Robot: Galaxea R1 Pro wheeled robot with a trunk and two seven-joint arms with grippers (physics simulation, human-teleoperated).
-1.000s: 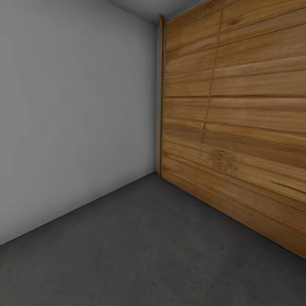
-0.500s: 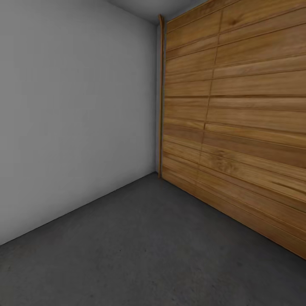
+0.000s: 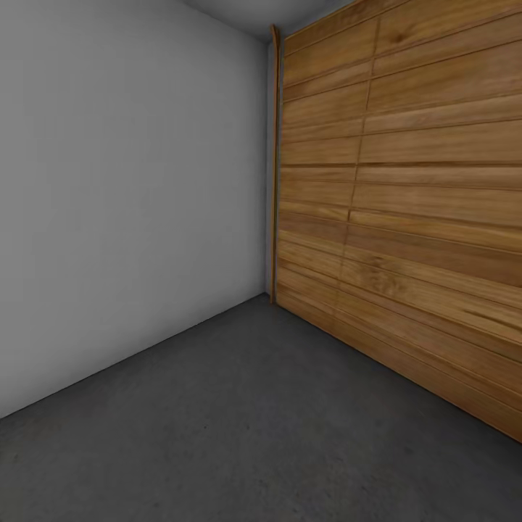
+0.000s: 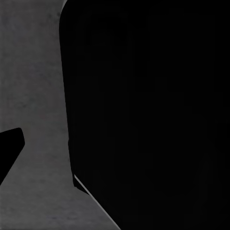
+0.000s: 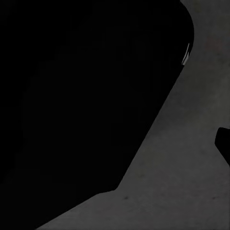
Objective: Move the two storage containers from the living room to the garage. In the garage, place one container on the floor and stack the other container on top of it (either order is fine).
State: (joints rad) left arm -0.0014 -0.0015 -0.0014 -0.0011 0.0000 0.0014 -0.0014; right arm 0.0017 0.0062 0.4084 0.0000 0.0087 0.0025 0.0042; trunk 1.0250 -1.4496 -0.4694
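Observation:
I am in the garage, facing a corner. The dark grey floor (image 3: 239, 435) spreads ahead of me. The two storage containers are out of view, and so is the living room. In the left wrist view a dark fingertip (image 4: 9, 148) juts in at the frame's edge over the floor (image 4: 33, 96). A similar dark fingertip (image 5: 223, 143) shows in the right wrist view above the floor (image 5: 182, 187). Nothing shows at either tip. How the jaws stand is hidden.
A wide door of horizontal brown wood planks (image 3: 406, 217) runs along the right side. A plain grey-white wall (image 3: 130, 203) closes the left. A large black bulk (image 4: 148, 110) covers much of the left wrist view, and a like bulk (image 5: 81, 96) the right wrist view.

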